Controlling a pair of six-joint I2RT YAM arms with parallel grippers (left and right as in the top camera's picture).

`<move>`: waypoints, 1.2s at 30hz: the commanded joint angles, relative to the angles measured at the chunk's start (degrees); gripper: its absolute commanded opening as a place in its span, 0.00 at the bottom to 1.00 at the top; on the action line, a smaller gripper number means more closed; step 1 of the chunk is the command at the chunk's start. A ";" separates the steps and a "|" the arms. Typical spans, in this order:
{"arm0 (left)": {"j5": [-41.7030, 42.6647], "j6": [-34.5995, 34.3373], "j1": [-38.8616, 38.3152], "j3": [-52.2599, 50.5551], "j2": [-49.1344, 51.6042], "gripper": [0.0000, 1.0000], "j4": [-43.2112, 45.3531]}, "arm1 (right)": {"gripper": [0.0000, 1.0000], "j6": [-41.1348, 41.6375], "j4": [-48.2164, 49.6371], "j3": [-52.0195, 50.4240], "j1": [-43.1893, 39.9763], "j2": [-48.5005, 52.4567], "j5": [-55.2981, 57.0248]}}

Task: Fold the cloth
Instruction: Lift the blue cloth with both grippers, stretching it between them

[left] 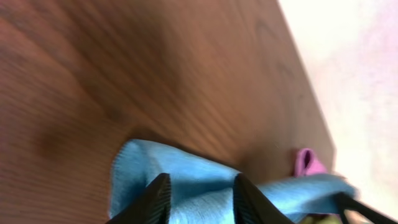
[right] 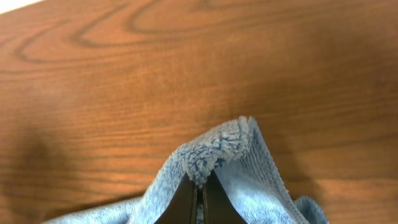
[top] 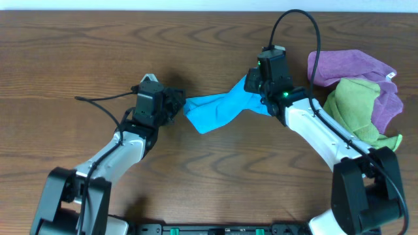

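The sky-blue cloth [top: 215, 109] lies bunched in the middle of the wooden table, one corner lifted toward the right. My right gripper [top: 253, 85] is shut on that corner; in the right wrist view its fingers [right: 199, 186] pinch the fluffy edge of the cloth [right: 214, 146] above the table. My left gripper [top: 177, 104] sits at the cloth's left edge. In the left wrist view its fingers [left: 200, 194] are spread apart with the cloth [left: 186, 171] showing between them, not clamped.
A purple cloth [top: 353, 65] and a lime-green cloth [top: 353, 108] lie heaped at the right side of the table, close to my right arm. The purple one also shows in the left wrist view [left: 308, 162]. The table's far edge [left: 311, 93] is near.
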 commanded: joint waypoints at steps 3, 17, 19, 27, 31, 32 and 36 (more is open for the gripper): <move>1.88 2.78 0.15 0.92 1.62 0.49 -0.07 | 0.02 -1.01 0.66 0.11 -0.17 0.13 2.40; 14.14 2.23 -2.54 0.76 2.36 0.80 -10.84 | 0.01 -1.01 -0.04 0.11 -0.17 0.13 2.38; 14.10 1.42 -3.76 0.76 2.95 0.80 -10.16 | 0.01 -1.01 -0.04 0.11 -0.17 0.13 2.36; 13.97 -2.84 -8.79 0.76 7.61 0.80 -5.66 | 0.01 -1.03 -0.04 0.11 -0.17 0.13 2.34; 14.86 -5.55 -10.27 0.76 9.64 0.76 -1.55 | 0.02 -1.03 -0.44 0.11 -0.17 0.13 2.34; 15.17 -6.16 -10.58 0.76 9.70 0.73 -0.28 | 0.01 -1.03 -0.68 0.11 -0.17 0.13 2.34; 16.65 -8.61 -11.47 0.79 9.68 0.51 5.25 | 0.01 -1.07 -1.68 0.11 -0.20 0.13 2.36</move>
